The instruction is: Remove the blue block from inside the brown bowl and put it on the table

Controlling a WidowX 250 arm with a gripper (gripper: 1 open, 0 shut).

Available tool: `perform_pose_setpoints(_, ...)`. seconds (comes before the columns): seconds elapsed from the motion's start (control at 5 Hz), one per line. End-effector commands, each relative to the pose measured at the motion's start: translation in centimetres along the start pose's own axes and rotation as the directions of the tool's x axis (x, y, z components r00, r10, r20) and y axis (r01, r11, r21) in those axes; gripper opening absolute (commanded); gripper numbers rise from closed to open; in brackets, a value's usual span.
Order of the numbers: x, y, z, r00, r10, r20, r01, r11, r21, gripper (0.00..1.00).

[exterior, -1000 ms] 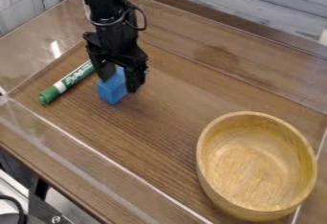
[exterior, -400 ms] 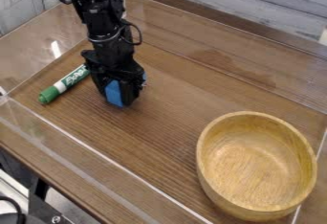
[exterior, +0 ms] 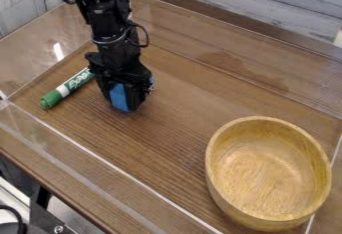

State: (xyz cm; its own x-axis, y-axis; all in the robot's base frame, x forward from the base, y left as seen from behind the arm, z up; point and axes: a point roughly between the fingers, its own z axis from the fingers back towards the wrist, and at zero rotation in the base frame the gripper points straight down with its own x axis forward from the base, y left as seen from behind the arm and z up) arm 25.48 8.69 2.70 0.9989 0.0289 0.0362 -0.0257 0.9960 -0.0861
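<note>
"While the cam looks down on the table, what's at far L?"

"Dark cable at the bottom L corner, off the tabletop. Then, a bit R and higher up, the green-and-white marker pen, lying at a slant on the wood, its green end toward the bottom L."

"And next to it, going R?"

"Blue block, just R of the pen and apart from it. It's out of the bowl, over on the L side of the table. Can't tell if its underside touches the wood, since the black fingers hide a lot of it."

"Gripper status?"

"Clenched on the block, fingers pointing down around it, blue showing btwn them. The black arm comes in from the top L, right above."

"Far R?"

"Brown bowl, bottom R corner, upright w/ its mouth up, light tan w/ a thick rim. It's well apart from block & gripper, w/ dark brown tabletop btwn."
</note>
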Motion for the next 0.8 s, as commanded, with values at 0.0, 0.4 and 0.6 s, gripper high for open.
perform_pose_setpoints(0.0, 1.1, -0.4, 1.6, 0.999, -0.016, 0.046, 0.015, 1.0, 0.013, 0.0)
perform_pose_setpoints(0.4, 1.1, -1.2, 2.0, 0.999, -0.027, 0.03, 0.027, 1.0, 0.0, 1.0)
perform_pose_setpoints(0.6, 1.2, -1.6, 2.1, 0.999, -0.033, 0.029, 0.034, 0.999, -0.01, 1.0)
